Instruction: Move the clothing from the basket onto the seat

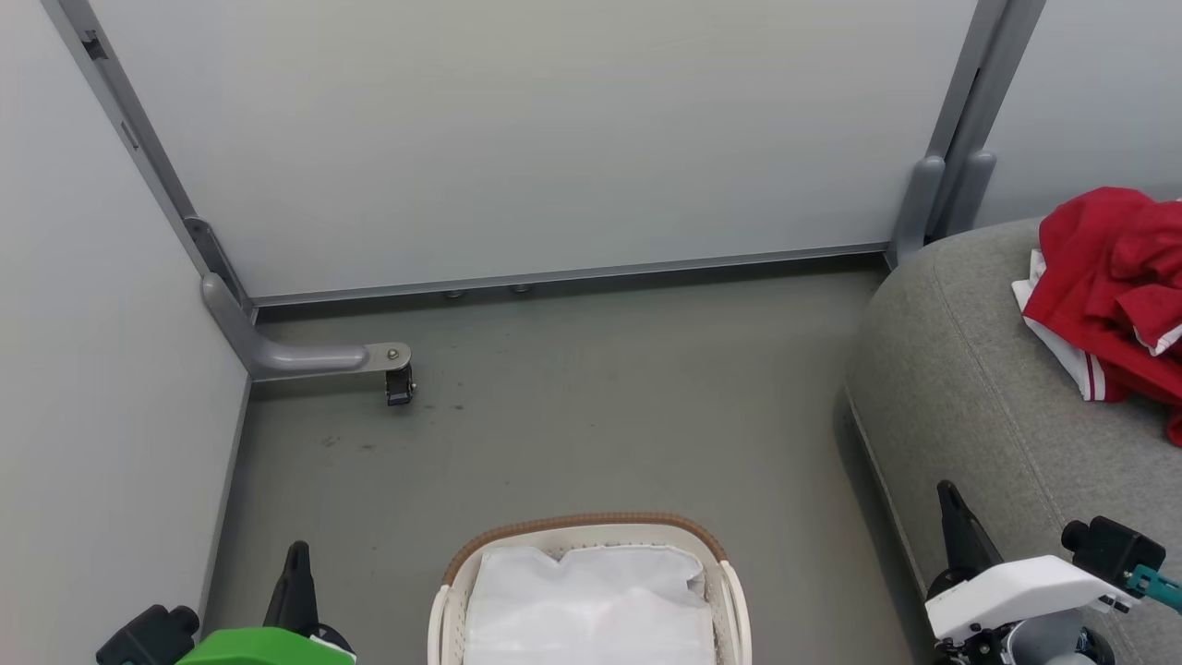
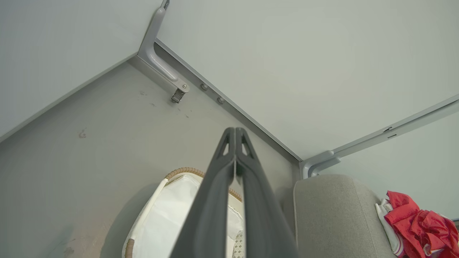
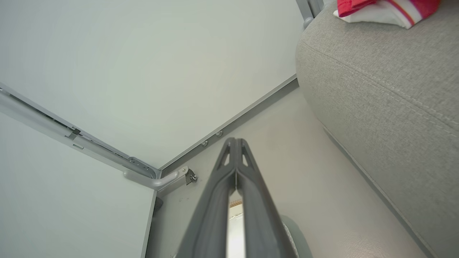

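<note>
Left of the basket [image 1: 591,523], the left gripper [image 2: 235,133] has its fingers pressed together, holding nothing. The basket stands on the floor [image 1: 600,416], with a white liner sheet [image 1: 591,600] inside. Right of the basket, the right gripper [image 3: 235,143] is likewise closed and empty. Further right of the basket, the clothing [image 1: 1117,277] lies heaped on the seat [image 1: 970,369].

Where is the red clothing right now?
In the head view the clothing lies heaped on the seat at the far right, apart from the basket at bottom centre.
</note>
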You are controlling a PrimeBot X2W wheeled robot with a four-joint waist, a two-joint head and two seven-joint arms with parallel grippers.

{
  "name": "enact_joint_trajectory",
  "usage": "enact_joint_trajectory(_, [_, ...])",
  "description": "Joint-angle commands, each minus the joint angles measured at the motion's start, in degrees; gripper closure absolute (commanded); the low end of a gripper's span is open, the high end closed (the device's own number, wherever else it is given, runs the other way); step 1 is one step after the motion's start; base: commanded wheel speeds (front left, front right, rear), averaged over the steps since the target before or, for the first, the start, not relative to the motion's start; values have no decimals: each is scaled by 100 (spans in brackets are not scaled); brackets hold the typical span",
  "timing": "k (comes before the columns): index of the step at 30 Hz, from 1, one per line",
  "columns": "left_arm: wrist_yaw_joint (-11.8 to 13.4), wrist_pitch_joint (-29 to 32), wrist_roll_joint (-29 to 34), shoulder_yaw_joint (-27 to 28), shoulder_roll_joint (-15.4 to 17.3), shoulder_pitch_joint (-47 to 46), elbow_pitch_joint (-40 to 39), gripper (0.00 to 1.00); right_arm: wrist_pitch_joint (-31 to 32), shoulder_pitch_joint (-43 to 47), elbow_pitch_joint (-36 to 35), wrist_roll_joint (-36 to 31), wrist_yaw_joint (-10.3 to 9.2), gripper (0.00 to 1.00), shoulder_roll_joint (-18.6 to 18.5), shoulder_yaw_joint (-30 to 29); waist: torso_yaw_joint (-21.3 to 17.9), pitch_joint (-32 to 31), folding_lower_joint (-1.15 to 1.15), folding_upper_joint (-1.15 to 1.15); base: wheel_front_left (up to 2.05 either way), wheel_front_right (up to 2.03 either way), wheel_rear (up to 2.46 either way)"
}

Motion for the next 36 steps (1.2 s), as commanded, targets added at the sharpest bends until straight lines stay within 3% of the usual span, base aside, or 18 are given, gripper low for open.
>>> enact_joint_trajectory(1, [-46, 46, -157, 66, -13, -195, -80, 100, 47, -143, -118, 207, -2, 100, -38, -32, 0, 4, 0, 0, 0, 0, 0])
enact_joint_trajectory(36, [-364, 660, -1958, 648, -162, -594, -112, 100, 663, -265, -380, 2574, -4, 100, -56, -229, 2, 104, 0, 0, 0, 0, 0])
